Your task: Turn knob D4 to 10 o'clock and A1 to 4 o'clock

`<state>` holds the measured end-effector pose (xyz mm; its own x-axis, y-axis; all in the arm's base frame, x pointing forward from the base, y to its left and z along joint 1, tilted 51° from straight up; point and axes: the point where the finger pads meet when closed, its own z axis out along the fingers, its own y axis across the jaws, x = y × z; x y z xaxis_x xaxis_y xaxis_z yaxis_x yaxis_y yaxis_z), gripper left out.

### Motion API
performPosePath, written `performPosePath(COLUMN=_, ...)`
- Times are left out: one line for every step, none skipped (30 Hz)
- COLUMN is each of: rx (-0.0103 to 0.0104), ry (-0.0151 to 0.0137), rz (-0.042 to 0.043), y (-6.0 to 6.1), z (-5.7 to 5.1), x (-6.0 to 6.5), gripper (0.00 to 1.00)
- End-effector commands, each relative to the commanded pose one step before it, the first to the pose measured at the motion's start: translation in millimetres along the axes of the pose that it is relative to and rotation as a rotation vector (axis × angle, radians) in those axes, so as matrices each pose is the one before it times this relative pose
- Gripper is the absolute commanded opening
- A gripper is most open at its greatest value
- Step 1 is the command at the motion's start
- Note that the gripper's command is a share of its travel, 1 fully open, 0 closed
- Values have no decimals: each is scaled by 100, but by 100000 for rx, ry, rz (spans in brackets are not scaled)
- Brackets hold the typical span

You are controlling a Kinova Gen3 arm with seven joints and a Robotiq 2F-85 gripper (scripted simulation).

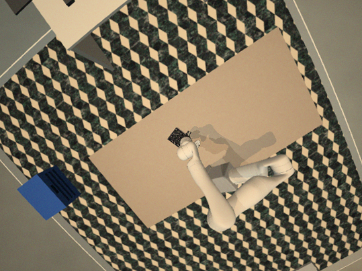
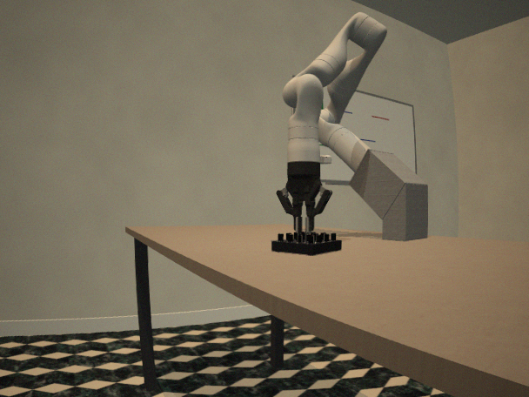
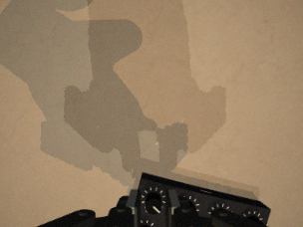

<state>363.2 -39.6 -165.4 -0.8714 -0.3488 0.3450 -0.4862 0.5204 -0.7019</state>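
Observation:
The black knob box stands on the table; its socket side faces up in the wrist view. Knob A1 is its left rear knob there, and its white line points lower right, close to the 4 o'clock mark. My gripper points straight down at the box. Its fingers are narrowly open, one on each side of knob A1, gripping nothing. Knobs A2, A3 and A4 are partly hidden by the gripper or cut off. D4 is outside the wrist view, and its line cannot be read in the top and exterior views.
Other knobs stand close around the fingertips. The tan table reaches beyond the box on all sides. The arm's grey base stands on the table. The arm's shadow lies on the table beyond the box's rear.

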Motion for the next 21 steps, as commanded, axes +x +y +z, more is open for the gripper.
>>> performPosePath(rx=-111, ry=-499, rz=-79, y=75, z=-487, x=-162, gripper=19)
performPosePath(rx=0, ry=0, rz=0, y=0, z=-251, x=0, gripper=19)
performPosePath(rx=0, ry=0, rz=0, y=0, z=-274, x=0, gripper=19)
performPosePath(rx=0, ry=0, rz=-1, y=0, z=-289, x=0, gripper=19)
performPosePath(rx=0, ry=0, rz=0, y=0, z=-296, x=1, gripper=19)
performPosePath(rx=-1, ry=0, rz=-1, y=0, z=-295, x=-1, gripper=19)
performPosePath(rx=0, ry=0, rz=0, y=0, z=-286, x=0, gripper=19)
performPosePath(rx=0, ry=0, rz=0, y=0, z=-269, x=0, gripper=19)
performPosePath(rx=0, ry=0, rz=-1, y=0, z=-245, x=0, gripper=19)
performPosePath(rx=0, ry=0, rz=0, y=0, z=-216, x=0, gripper=19)
performPosePath(rx=0, ry=0, rz=0, y=0, z=-182, x=0, gripper=19)
performPosePath(rx=0, ry=0, rz=0, y=0, z=-145, x=0, gripper=19)
performPosePath(rx=0, ry=0, rz=0, y=0, z=-108, x=0, gripper=19)
performPosePath(rx=0, ry=0, rz=0, y=0, z=-72, x=0, gripper=19)
performPosePath(rx=0, ry=0, rz=0, y=0, z=-41, x=0, gripper=19)
performPosePath(rx=0, ry=0, rz=0, y=0, z=0, x=0, gripper=19)
performPosePath(rx=0, ry=0, rz=0, y=0, z=0, x=0, gripper=19)
performPosePath(rx=0, ry=0, rz=0, y=0, z=-16, x=0, gripper=19)
performPosePath(rx=0, ry=0, rz=0, y=0, z=-3, x=0, gripper=19)
performPosePath(rx=0, ry=0, rz=0, y=0, z=0, x=0, gripper=19)
performPosePath(rx=0, ry=0, rz=0, y=0, z=0, x=0, gripper=19)
